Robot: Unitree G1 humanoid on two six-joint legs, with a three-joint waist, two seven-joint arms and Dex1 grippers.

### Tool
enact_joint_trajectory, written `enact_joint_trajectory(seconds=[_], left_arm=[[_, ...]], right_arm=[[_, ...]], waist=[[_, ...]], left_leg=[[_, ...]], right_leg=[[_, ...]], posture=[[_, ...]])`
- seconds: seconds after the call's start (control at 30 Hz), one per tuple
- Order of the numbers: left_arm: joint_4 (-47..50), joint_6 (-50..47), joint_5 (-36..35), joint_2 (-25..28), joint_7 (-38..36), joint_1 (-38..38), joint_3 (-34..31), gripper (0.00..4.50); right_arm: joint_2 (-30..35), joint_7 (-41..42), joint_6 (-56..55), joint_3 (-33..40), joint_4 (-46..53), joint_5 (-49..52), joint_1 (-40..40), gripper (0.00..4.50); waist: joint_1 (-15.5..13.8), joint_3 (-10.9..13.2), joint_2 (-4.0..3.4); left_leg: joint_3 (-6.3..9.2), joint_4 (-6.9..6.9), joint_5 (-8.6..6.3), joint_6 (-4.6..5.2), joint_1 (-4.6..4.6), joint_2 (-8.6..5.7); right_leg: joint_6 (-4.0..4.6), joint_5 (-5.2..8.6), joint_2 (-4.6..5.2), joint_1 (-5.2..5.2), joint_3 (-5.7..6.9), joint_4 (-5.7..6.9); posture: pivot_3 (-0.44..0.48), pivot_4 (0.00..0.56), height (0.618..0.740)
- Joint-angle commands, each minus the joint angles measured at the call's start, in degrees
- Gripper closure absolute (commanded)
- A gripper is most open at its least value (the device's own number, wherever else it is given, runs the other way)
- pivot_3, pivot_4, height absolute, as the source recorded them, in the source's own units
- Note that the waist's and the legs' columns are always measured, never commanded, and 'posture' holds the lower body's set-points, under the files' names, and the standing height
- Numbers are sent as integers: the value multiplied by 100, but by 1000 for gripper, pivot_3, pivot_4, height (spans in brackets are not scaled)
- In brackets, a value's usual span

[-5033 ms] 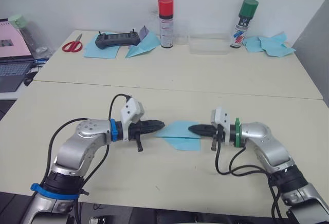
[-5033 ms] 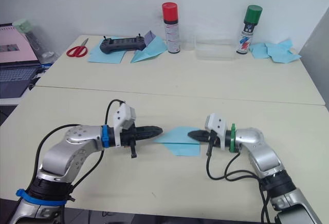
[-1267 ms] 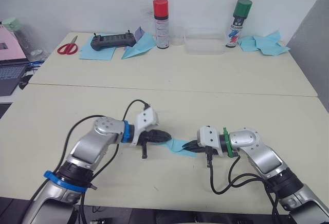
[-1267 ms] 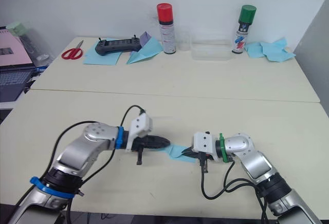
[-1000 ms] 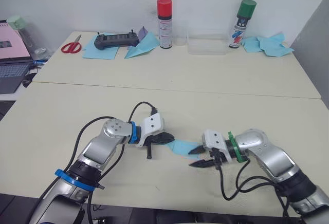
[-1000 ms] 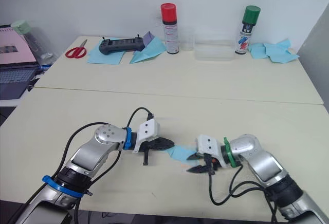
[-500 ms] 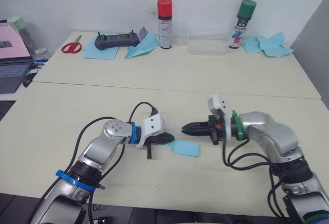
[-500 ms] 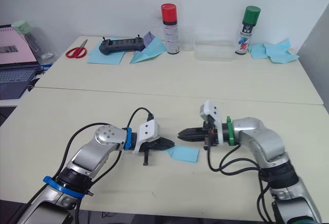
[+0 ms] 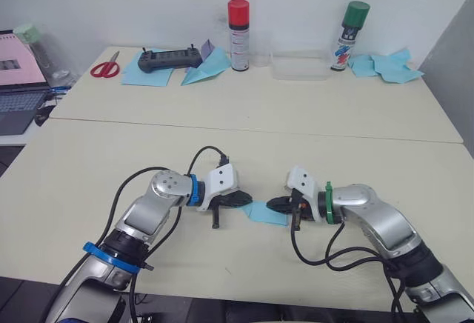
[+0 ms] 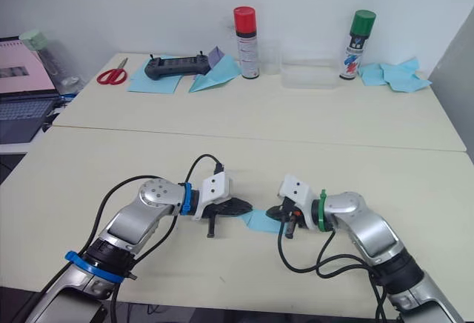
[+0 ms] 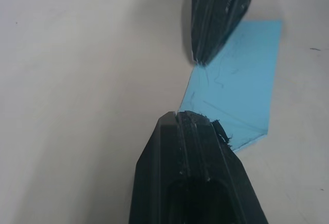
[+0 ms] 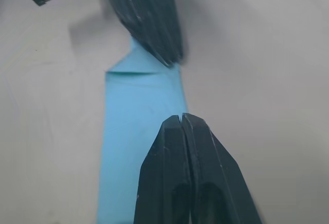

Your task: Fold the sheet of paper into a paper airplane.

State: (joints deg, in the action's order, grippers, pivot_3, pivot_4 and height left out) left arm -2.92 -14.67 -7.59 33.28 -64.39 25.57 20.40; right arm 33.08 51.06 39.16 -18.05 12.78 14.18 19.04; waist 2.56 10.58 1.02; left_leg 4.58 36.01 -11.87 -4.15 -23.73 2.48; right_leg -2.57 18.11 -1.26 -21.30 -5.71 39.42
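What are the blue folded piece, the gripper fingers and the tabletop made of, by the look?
Sheet of paper: thin matte light-blue paper, going by its sharp creases and flat layered flaps.
Left gripper and right gripper fingers: black, ridged, slightly glossy, probably plastic or rubber.
Table: smooth cream top, likely laminate; the core cannot be told.

Cream table (image 9: 96, 167) carries folded sheet of paper (image 9: 264, 212), scissors (image 9: 104, 65), spray cans (image 9: 238, 24)
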Motion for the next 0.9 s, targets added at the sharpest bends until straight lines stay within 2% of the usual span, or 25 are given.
enact_joint_trajectory(seconds=[0.03, 0.13, 0.2, 0.33, 0.53, 0.7, 0.9], left_arm=[[-253, -73, 254, 16, -63, -105, 226, 4500], [-296, -46, 260, -7, -74, -86, 234, 4500], [-321, -15, 263, -19, -88, -75, 238, 4500], [-394, 40, 270, -42, -117, -35, 232, 4500], [-393, 64, 285, -79, -158, -4, 212, 4500], [-331, 48, 286, -56, -155, -34, 193, 4500], [-296, -116, 267, 30, 19, -273, 21, 4500]], right_arm=[[524, -13, 361, 413, 41, 30, -388, 4454], [787, 118, 231, 563, 194, 130, -583, 4454], [818, 331, -375, 730, 395, 256, -646, 4454], [159, 110, -522, 959, 580, 702, -376, 4454], [-336, -116, -421, 284, 377, 323, -191, 4454], [-173, -132, -409, -265, -2, -194, -153, 4454], [-89, -110, -427, -326, -198, -314, -137, 4454]], waist=[[-21, -2, -1], [-36, -9, -1], [-47, -9, -1], [-16, -9, -1], [-8, -9, -1], [-14, -10, -3], [1, -15, -2]], left_leg=[[0, 0, 0, 0, 0, 0], [0, -1, 0, 0, 0, -1], [0, 0, 0, 0, 1, -1], [-1, -1, 0, 0, 1, 1], [0, 0, 0, 0, 0, 1], [-1, -1, 0, 0, -3, 0], [-1, -1, 0, 0, 5, 2]], right_leg=[[0, 0, 0, 1, 0, -1], [0, 0, 1, 1, 0, -3], [0, 0, 1, 2, 0, -4], [-1, -1, -1, 0, 0, -3], [-2, -1, -1, -1, -1, -1], [-1, -1, 0, -4, -1, -2], [-1, -1, -2, 1, -3, 0]], posture=[[0, 150, 740], [0, 150, 740], [0, 150, 740], [0, 150, 740], [0, 150, 740], [0, 150, 740], [0, 150, 740]])
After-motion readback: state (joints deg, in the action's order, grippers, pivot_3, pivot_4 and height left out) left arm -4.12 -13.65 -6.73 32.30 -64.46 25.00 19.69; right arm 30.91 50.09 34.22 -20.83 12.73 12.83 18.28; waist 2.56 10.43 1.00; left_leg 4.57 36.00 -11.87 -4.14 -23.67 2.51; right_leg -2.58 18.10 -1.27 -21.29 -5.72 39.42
